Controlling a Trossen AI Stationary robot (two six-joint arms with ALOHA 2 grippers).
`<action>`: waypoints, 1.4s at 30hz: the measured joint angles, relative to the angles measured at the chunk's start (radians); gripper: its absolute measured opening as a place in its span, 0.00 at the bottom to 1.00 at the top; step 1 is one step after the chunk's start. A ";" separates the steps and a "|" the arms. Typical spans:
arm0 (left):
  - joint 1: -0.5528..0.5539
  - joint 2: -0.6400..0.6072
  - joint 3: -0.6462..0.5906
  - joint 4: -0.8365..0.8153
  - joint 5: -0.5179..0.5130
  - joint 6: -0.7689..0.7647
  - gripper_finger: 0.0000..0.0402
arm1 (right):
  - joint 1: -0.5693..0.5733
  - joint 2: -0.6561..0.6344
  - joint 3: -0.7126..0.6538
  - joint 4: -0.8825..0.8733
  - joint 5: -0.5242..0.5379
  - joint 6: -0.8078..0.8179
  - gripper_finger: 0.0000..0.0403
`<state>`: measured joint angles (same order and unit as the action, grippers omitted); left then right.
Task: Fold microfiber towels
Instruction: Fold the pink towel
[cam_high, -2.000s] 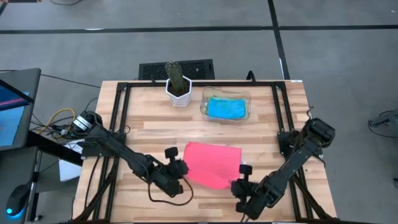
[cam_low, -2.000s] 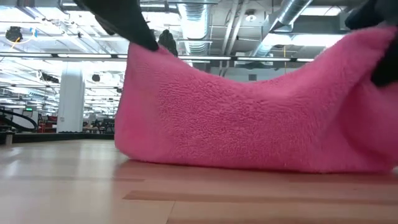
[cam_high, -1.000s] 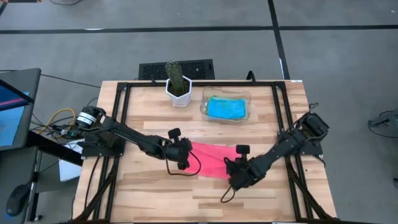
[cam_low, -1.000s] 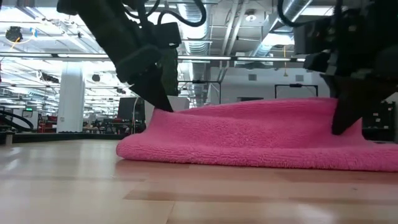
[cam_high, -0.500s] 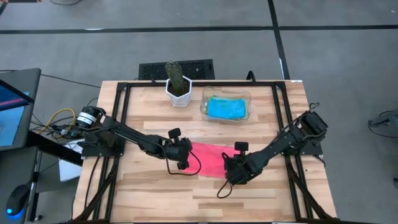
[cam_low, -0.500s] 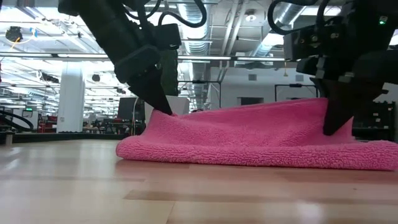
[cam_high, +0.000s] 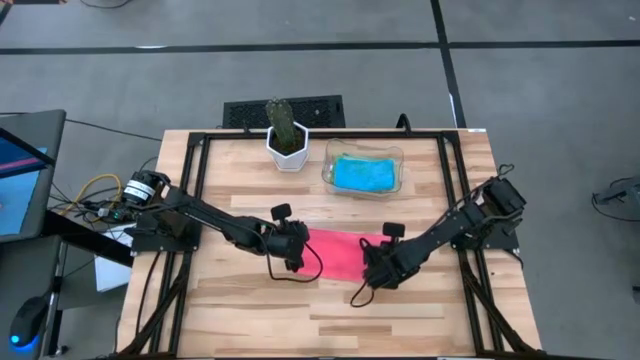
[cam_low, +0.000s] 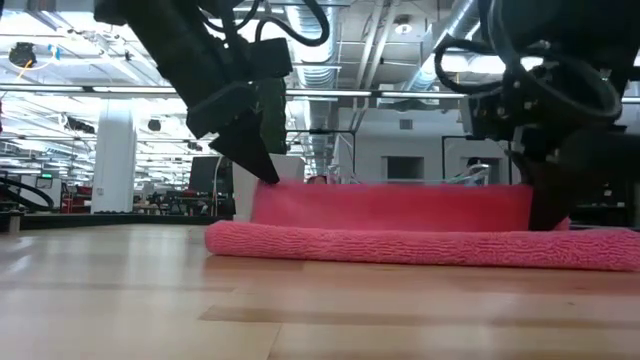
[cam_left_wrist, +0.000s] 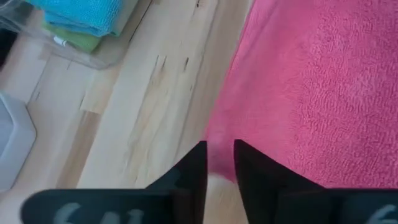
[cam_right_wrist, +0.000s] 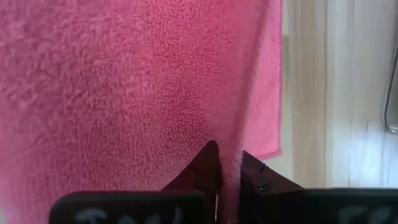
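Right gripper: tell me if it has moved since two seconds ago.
Yes. In the high view the right gripper, shut on the pink towel, has gone from the table's near edge toward the clear tray.

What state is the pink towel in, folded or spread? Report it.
Folded: the pink towel lies doubled on the table, its upper layer pinched by the right gripper as the left gripper opens.
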<state>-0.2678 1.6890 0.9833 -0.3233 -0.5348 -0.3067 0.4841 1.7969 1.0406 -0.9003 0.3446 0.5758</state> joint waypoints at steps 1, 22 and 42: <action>0.003 0.000 0.000 0.000 0.003 0.000 0.19 | -0.005 0.000 -0.005 0.003 0.003 0.000 0.13; 0.024 0.000 -0.038 0.141 0.077 -0.050 0.34 | -0.067 -0.104 -0.015 -0.078 0.024 -0.056 0.54; -0.017 0.000 -0.278 0.757 0.163 -0.115 0.34 | 0.288 -0.228 -0.552 1.297 0.549 0.122 0.23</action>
<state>-0.2844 1.6886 0.7053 0.4339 -0.3715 -0.4216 0.7720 1.5687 0.4888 0.3969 0.8939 0.6976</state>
